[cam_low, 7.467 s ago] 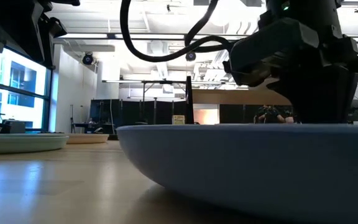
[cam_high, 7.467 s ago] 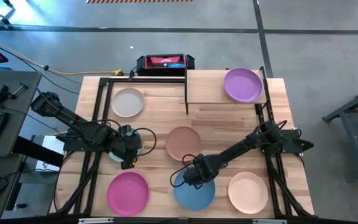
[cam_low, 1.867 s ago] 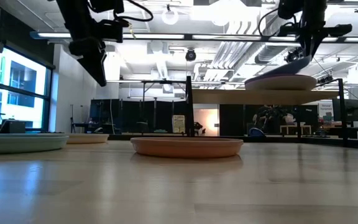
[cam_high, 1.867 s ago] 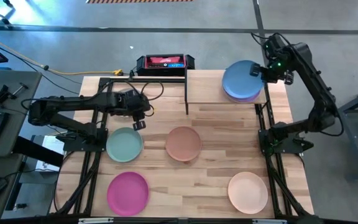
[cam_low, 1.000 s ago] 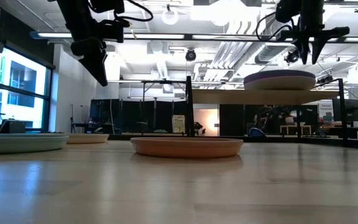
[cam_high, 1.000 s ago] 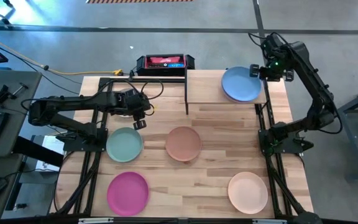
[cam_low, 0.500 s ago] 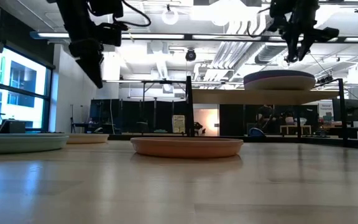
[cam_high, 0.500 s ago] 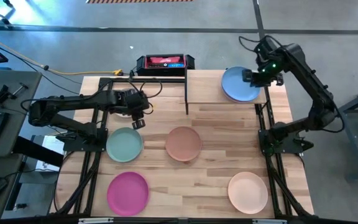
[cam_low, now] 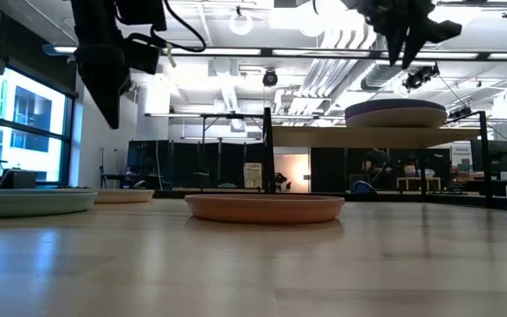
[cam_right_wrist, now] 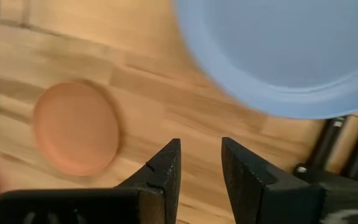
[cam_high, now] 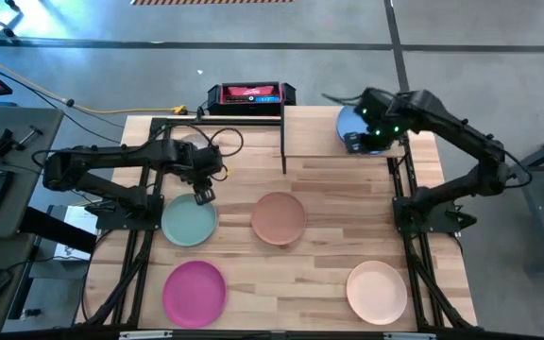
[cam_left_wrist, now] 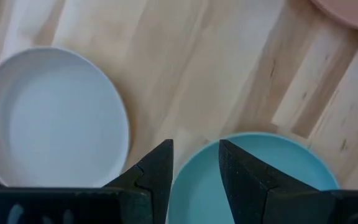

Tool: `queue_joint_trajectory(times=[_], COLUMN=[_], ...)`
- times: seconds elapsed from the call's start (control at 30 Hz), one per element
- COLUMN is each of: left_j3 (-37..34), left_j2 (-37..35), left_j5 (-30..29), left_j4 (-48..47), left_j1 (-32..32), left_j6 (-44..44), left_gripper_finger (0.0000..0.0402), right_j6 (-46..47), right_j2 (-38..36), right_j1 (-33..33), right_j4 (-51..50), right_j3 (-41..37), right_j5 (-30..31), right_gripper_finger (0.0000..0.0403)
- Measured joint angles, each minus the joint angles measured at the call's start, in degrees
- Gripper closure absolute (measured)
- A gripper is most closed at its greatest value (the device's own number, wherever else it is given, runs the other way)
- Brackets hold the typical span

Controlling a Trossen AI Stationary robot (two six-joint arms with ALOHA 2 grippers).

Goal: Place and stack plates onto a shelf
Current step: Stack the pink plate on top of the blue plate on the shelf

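Observation:
The blue plate (cam_high: 359,123) lies on the shelf (cam_high: 314,142) at the table's far right, on top of another plate; the low view shows them as one stack (cam_low: 396,113). My right gripper (cam_high: 352,142) hovers open above the blue plate's (cam_right_wrist: 291,50) left rim. My left gripper (cam_high: 201,195) hangs open over the far rim of the mint plate (cam_left_wrist: 253,180), between that plate and the white plate (cam_left_wrist: 48,118). The terracotta plate (cam_high: 279,217), the pink plate (cam_high: 195,291) and the peach plate (cam_high: 377,291) rest flat on the tabletop.
A red and black device (cam_high: 250,94) sits at the far edge. Black frame rails (cam_high: 140,255) run along both sides of the table. Bare wood (cam_high: 281,293) lies between the pink and peach plates.
My right gripper has moved from the table's near side to above the shelf at the far right, rising a lot, and has opened. My left gripper has moved toward the far edge, away from the mint plate's middle. The blue plate has moved from the table's near side onto the plate on the shelf; the other plates have kept still.

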Motion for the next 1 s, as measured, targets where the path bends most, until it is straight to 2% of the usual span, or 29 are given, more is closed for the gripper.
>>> queue_joint_trajectory(times=[0.17,0.43,1.0], left_j3=[0.0,0.0,0.0], left_j2=[0.0,0.0,1.2], left_j5=[1.9,6.5,6.5], left_j4=[-2.5,-2.4,5.8], left_j1=[-3.8,-14.9,-41.7], left_j6=[-3.8,-7.0,-18.7], left_gripper_finger=[0.0282,0.0282,0.0282], right_j6=[5.9,14.9,28.7], right_j2=[0.0,0.0,1.0], right_j1=[8.2,17.2,36.3], right_j4=[3.4,4.1,4.5], right_j3=[0.0,0.0,0.0], right_j5=[2.7,4.8,14.3], right_gripper_finger=[0.0308,0.0308,0.0308])
